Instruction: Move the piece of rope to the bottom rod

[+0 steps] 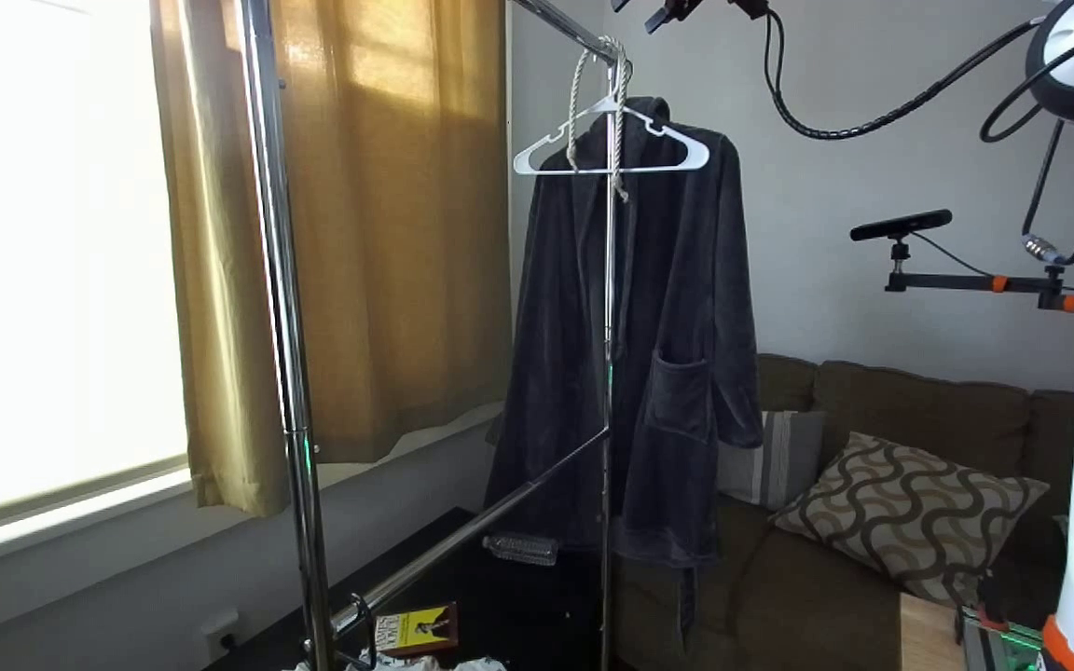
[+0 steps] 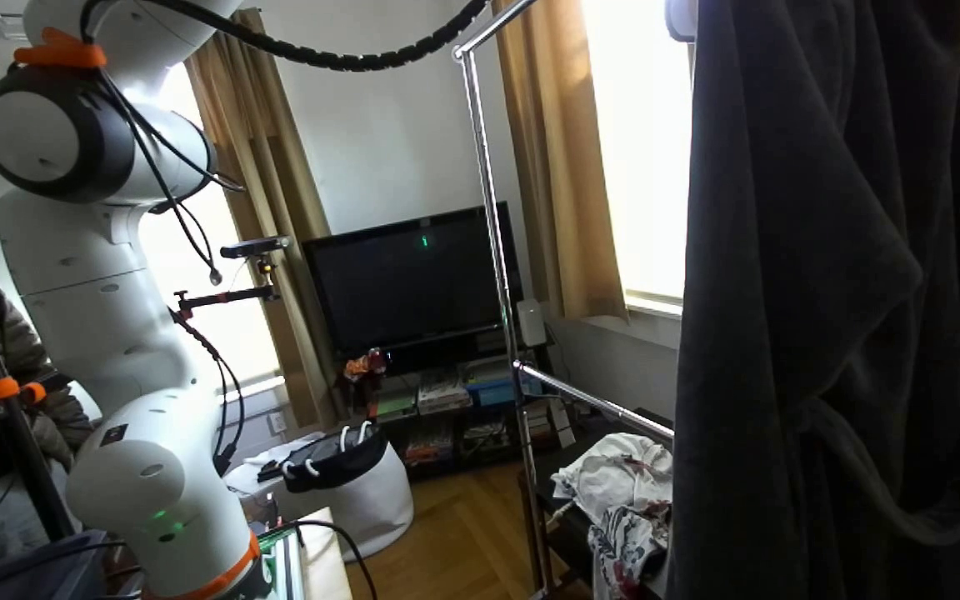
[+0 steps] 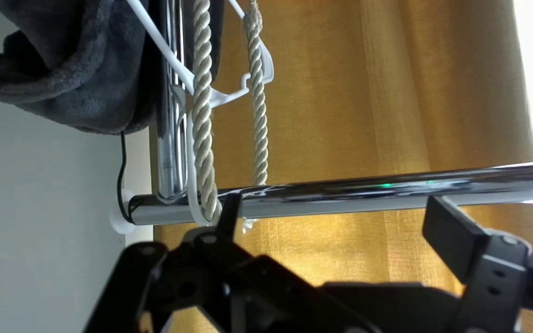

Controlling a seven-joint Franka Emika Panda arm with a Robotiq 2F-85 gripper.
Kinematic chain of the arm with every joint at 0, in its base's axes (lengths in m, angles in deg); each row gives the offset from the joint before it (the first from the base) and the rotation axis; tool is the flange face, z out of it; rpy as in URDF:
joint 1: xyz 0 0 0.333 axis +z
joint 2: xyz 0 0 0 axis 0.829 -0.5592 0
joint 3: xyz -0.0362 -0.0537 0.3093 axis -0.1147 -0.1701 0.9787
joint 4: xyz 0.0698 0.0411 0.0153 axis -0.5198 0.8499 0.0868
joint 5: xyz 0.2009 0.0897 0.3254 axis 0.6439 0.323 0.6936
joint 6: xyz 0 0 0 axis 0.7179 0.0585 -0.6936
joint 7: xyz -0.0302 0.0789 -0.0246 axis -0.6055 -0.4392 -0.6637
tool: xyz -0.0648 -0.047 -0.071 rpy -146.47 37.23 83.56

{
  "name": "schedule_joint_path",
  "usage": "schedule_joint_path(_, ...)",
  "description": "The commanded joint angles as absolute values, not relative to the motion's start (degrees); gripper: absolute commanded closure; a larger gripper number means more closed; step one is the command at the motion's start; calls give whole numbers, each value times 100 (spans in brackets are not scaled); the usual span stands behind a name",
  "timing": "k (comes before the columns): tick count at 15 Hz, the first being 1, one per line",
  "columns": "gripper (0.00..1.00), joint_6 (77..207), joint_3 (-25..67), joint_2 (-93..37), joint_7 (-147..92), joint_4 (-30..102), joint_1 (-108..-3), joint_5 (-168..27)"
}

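Looking at a twisted off-white rope (image 3: pixel 201 115) doubled over the shiny upper rail (image 3: pixel 340 196), left of centre in the wrist view, next to a white hanger (image 3: pixel 168 48). Probably held there by just its own weight. Not on the bottom rod (image 1: pixel 462 535) yet, lower middle of an exterior view. Got the Robotiq gripper (image 3: pixel 335 212) spread wide at the bottom of the wrist view, grasping nothing, presumably to straddle the rope. Containers-wise, spotted a white basket (image 2: pixel 372 500), lower left of centre in an exterior view, plus a dark bin (image 2: pixel 38 571) in the bottom-left corner. Can't make out contents in either.
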State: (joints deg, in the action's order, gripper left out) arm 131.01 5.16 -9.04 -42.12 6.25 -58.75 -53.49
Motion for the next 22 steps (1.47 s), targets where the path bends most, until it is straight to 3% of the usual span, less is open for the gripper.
schedule_joint_path(1, 0, 12961, 425, -985, -4418, 573, -5922, -5091)
schedule_joint_path(9, 0, 12264, 583, -2049, -6445, -434, -7306, -3213)
schedule_joint_path(10, 0, 12444, 459, -1660, -6276, 114, -6983, -3563)
schedule_joint_path(22, 0, 12555, 433, -1847, -6370, -16, -7103, -3328)
